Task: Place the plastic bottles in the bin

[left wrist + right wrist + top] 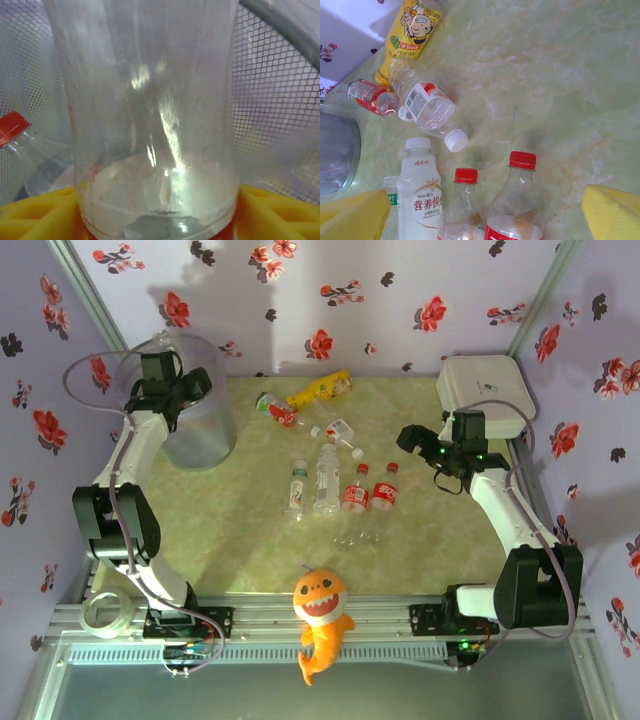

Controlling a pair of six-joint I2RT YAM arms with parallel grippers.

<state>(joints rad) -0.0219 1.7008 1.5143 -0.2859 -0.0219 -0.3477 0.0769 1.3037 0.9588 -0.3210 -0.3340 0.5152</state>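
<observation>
Left wrist close-up, clear bottle (150, 125) in left end effector (159, 212) inside bin (280, 75), hold unclear, right end effector (484, 212) spread

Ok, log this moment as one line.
left end effector: at bin, bottle between fingers | right end effector: open above loose bottles
</observation>
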